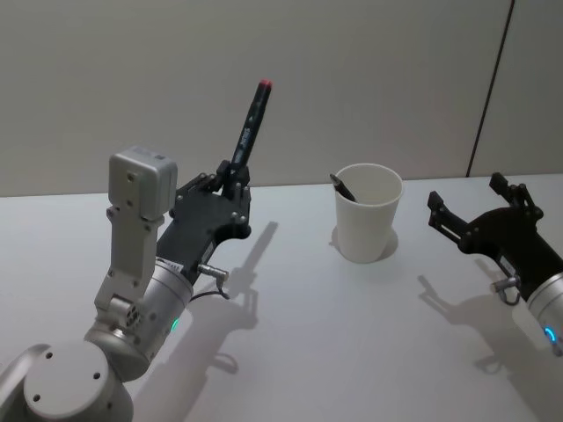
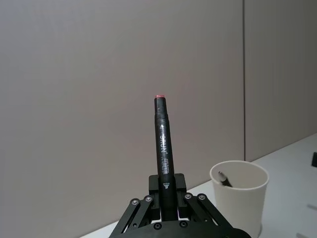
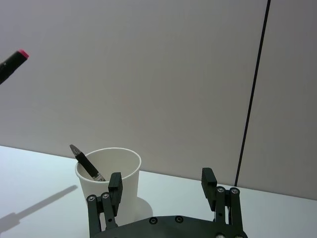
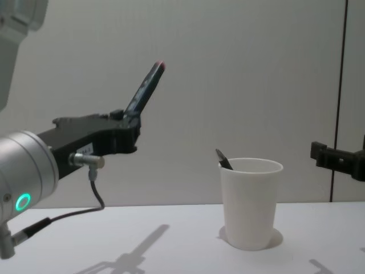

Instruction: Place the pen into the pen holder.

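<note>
Head view, left of centre: left gripper [image 1: 230, 180] above the table [image 1: 290, 343], closed around the lower end of the pen [image 1: 251, 127]; pen slanting up toward the top middle of the frame, clear of everything else. Right of centre, on the table: pen holder [image 1: 368, 220], upright, well apart from the pen and to its right. Inside the holder, leaning on the left part of the rim: second pen [image 1: 343, 186], tip poking above the rim. Far right edge: right gripper [image 1: 468, 193], above the table, near the holder, not touching it.
</note>
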Controlling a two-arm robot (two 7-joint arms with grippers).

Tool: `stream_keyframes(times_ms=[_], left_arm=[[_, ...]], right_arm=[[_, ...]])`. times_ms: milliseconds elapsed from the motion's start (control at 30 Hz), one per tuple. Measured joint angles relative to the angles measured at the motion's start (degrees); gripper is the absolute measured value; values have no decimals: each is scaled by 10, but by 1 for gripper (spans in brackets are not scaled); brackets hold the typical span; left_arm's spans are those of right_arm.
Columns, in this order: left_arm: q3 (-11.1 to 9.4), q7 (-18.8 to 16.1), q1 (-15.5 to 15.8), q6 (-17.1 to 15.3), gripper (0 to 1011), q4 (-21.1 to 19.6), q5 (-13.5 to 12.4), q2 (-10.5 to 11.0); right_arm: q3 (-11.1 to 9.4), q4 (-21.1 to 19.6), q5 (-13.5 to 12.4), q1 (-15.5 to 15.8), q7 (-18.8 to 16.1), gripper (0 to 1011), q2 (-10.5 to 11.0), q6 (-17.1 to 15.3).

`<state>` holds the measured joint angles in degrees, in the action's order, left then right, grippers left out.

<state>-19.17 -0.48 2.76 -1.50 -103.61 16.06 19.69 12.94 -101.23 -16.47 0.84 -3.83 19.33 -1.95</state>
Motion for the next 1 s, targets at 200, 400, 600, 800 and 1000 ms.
stream_keyframes(times_ms=[200, 400, 600, 800, 1000], left_arm=[[2, 51, 7, 32, 179, 8, 6, 1], [2, 105, 14, 55, 179, 17, 13, 1], [0, 161, 23, 67, 178, 29, 19, 0], [-4, 220, 33, 72, 178, 42, 20, -2], [-10, 261, 42, 73, 179, 54, 16, -7]], right_arm=[[0, 0, 0, 0, 0, 1001, 0, 0], [0, 0, 0, 0, 0, 1001, 0, 0], [0, 0, 0, 0, 0, 1001, 0, 0], [0, 0, 0, 0, 0, 1001, 0, 0], [0, 0, 0, 0, 0, 1001, 0, 0]])
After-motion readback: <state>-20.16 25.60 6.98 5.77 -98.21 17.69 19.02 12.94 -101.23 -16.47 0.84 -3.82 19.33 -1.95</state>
